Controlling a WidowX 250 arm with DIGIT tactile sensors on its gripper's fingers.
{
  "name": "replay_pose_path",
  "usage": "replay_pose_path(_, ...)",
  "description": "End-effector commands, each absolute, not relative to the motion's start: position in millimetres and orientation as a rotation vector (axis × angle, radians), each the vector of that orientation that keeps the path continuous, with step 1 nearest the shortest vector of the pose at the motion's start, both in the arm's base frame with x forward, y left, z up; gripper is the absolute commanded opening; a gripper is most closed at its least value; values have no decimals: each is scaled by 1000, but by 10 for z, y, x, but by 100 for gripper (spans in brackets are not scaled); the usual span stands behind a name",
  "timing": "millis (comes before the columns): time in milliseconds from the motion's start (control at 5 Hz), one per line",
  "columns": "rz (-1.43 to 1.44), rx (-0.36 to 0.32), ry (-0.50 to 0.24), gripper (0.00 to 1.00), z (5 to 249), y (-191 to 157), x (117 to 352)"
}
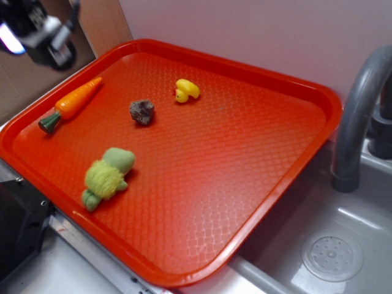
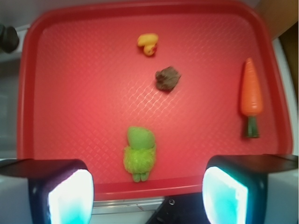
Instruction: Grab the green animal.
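Note:
The green animal [image 1: 108, 176] is a small plush turtle with a fuzzy yellow-green shell and a smooth pale green head. It lies near the front left edge of the red tray [image 1: 257, 177]. In the wrist view the green animal [image 2: 139, 153] lies near the tray's near rim, between and beyond my fingers. My gripper [image 1: 46, 37] hangs high off the tray's left side, blurred. In the wrist view the gripper [image 2: 147, 198] is open and empty, its two pads far apart.
An orange carrot [image 1: 72, 103], a dark lumpy rock-like piece [image 1: 142, 112] and a yellow rubber duck [image 1: 186, 90] lie on the tray. A grey faucet [image 1: 358, 116] and sink with drain [image 1: 331, 254] are at the right. A dark box [image 1: 18, 226] sits by the tray's front left.

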State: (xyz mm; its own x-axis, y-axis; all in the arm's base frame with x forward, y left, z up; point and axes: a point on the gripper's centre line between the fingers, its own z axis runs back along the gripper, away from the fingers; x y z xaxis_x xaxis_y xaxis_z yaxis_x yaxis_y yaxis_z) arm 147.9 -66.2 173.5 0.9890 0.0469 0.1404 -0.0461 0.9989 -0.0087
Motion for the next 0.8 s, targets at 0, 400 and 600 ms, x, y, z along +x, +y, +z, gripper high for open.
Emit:
replay_pose_path(0, -1, 50, -38, 100, 1024, -678, 1448)
replay_pose_path(400, -69, 5, 60, 100, 463, -742, 1436)
replay_pose_path(600, -155, -100, 82, 100, 233, -919, 1444)
